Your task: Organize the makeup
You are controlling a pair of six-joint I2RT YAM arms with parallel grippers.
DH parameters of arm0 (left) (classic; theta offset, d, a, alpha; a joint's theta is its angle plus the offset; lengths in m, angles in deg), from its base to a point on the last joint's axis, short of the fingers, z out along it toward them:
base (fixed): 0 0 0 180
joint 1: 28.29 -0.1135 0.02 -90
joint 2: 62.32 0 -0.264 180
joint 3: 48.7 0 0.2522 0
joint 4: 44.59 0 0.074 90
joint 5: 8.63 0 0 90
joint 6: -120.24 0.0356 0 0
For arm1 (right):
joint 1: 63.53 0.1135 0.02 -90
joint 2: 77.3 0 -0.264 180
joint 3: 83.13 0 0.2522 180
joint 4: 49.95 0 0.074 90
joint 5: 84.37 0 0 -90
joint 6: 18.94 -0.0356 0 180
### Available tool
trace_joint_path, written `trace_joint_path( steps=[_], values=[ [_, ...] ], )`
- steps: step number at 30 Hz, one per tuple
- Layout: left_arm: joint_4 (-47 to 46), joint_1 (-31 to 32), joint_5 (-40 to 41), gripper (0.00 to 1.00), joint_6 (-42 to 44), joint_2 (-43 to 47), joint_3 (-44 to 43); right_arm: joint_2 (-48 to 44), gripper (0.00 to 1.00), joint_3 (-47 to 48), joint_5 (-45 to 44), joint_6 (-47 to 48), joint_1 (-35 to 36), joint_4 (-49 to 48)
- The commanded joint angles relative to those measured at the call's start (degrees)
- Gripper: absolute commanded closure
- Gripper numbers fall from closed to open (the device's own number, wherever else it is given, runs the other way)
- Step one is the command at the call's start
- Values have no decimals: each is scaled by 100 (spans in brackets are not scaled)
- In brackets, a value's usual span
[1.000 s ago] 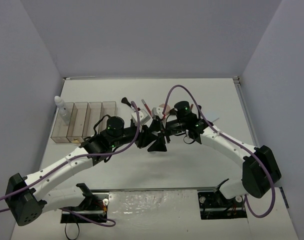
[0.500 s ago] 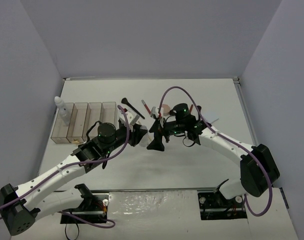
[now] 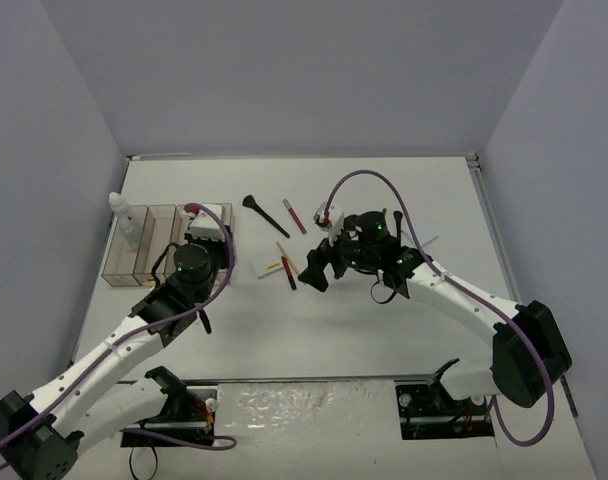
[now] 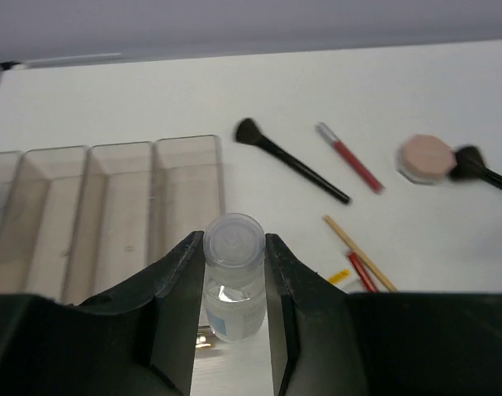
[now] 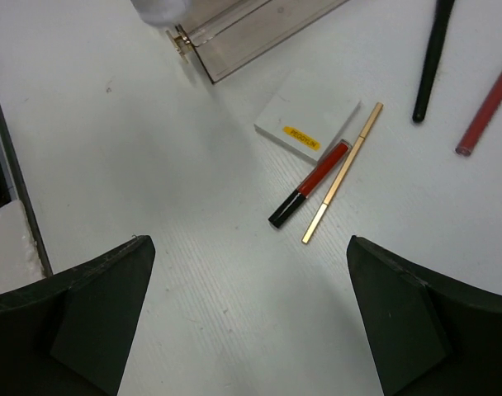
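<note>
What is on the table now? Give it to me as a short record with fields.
Left end effector: shut on clear bottle, by the bins
Right end effector: open, empty
Bins: four, clear, side by side; white bottle in the leftmost
Loose on table: brush, red tube, pink compact, white pad, red pencil, gold pencil

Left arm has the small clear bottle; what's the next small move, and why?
Probably move the left gripper left over the leftmost clear plastic bin: the small clear bottle is gripped upright at the rightmost bin's near end, not yet inside.
</note>
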Motion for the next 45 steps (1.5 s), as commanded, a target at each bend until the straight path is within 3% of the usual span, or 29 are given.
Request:
trace_joint_path(
  steps=[1, 4, 10, 21, 30, 45],
  values=[
    [-653, -895, 1049, 100, -404, 240, -20, -316, 0, -203, -749, -450, 31, -568],
    [-723, -1615, 1367, 100, -550, 213, 62, -410, 0, -277, -1281, -723, 22, -551],
    [-1140, -2680, 1687, 100, -775, 14, 83, -582, 0, -344, -1271, -877, 13, -607],
    [-2177, -4645, 1188, 100, -1118, -1338, -305, -807, 0, -462, -1082, -1035, 13, -717],
    [-2997, -5111, 841, 100, -875, -2615, -634, -638, 0, -471, -1046, -1034, 15, -762],
    [-3502, -5108, 1078, 100, -1230, -3262, -45, -319, 0, -410, -862, -1000, 22, -765]
  ],
)
